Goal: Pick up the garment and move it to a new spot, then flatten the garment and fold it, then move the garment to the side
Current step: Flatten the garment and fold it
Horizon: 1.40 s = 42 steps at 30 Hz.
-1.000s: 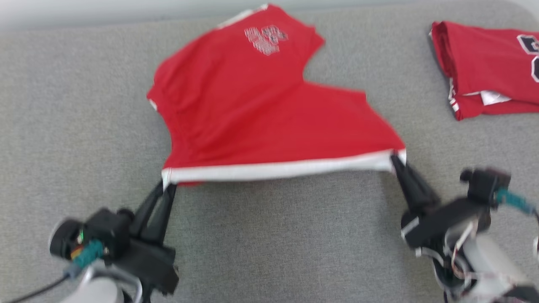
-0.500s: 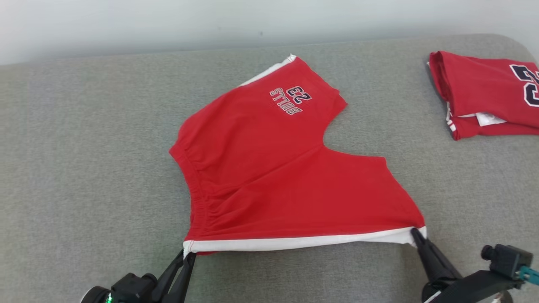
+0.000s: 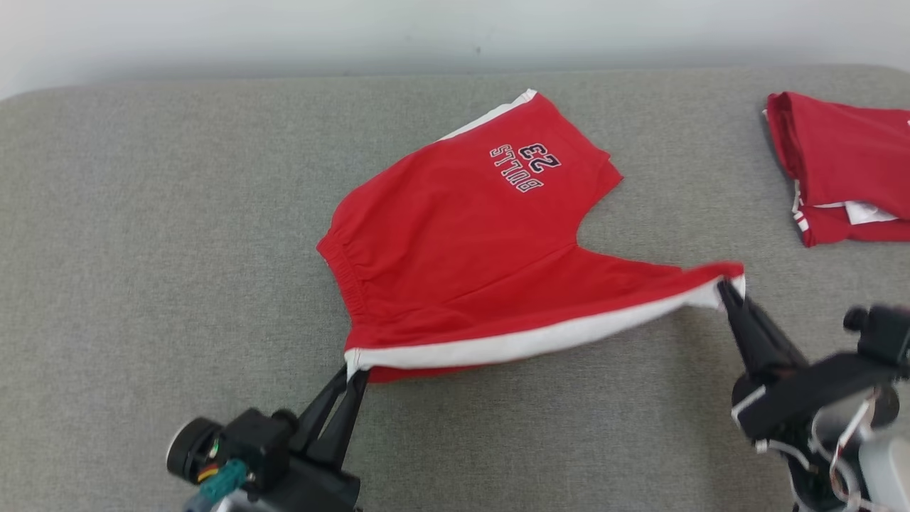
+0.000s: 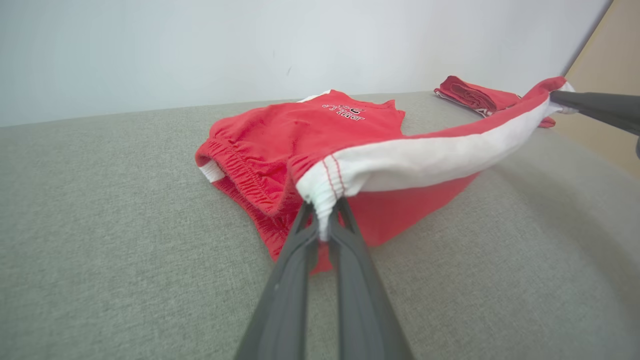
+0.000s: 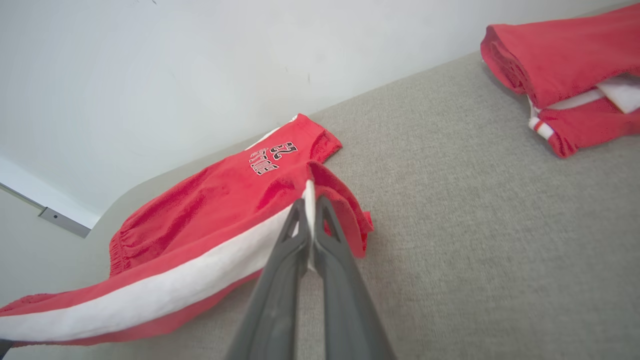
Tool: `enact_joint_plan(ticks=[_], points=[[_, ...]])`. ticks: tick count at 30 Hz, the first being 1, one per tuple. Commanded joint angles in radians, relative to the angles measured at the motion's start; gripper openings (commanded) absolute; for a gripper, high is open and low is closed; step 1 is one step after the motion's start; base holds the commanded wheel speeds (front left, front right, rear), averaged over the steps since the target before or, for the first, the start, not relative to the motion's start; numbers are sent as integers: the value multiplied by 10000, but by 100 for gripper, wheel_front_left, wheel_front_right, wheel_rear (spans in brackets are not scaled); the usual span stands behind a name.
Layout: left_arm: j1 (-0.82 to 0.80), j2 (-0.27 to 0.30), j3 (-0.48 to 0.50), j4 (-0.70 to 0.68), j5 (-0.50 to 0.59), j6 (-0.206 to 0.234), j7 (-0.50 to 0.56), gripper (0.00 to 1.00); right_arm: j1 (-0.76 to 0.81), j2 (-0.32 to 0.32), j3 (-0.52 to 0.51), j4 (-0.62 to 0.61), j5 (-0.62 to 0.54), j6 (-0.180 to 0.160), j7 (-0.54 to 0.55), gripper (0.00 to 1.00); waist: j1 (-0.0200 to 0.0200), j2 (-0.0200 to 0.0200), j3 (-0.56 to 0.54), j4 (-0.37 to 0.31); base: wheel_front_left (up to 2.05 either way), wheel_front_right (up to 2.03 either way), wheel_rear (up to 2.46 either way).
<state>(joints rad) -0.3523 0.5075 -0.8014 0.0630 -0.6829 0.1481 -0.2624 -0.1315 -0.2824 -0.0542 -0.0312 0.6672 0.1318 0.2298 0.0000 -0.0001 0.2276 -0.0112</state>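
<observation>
While the left gripper (image 3: 353,370) and right gripper (image 3: 724,288) pinched its white band (image 3: 526,343), the garment (image 3: 462,242) rested on the cushion (image 3: 142,213), near edge lifted. Flattening looked underway; folding and moving aside were not yet done.

A folded red jersey (image 3: 846,163) lies at the far right of the grey fabric-covered bench (image 3: 178,213), near its rounded far corner and cut off by the head view's edge; white trim and a white inner layer show at its near, open edge. A pale wall (image 3: 355,28) rises behind the bench; in the left wrist view a tan panel (image 4: 617,90) stands beside that wall; in the right wrist view a grey strip (image 5: 62,222) runs low along it.
</observation>
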Motion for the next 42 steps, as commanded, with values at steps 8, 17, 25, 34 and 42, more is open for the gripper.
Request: enact_joint_plan(ticks=[8,17,25,34,42], points=[[-1416,-603,69,893,-38,-494,136,0,-2598,-483,569,1423,-275,-26,624,0,0,1,594,413,0,0,0],[-2954,-1171,327,2407,-255,-983,254,0,-6079,-764,1550,4058,-652,-28,639,0,0,1,1285,871,0,0,0],[-4122,-1670,375,3442,-208,-1378,272,0,-8708,-902,2344,6662,-1108,-28,300,0,0,1,1940,1374,0,0,0],[-5116,-2184,334,4405,-148,-1615,281,0,-10615,-721,3023,8846,-1476,-28,-284,0,0,1,2533,1686,0,0,0],[-5535,-2537,273,5118,-69,-1771,183,88,-11389,-482,3508,10251,-1528,-28,-901,89,0,1,2662,1771,0,0,0]])
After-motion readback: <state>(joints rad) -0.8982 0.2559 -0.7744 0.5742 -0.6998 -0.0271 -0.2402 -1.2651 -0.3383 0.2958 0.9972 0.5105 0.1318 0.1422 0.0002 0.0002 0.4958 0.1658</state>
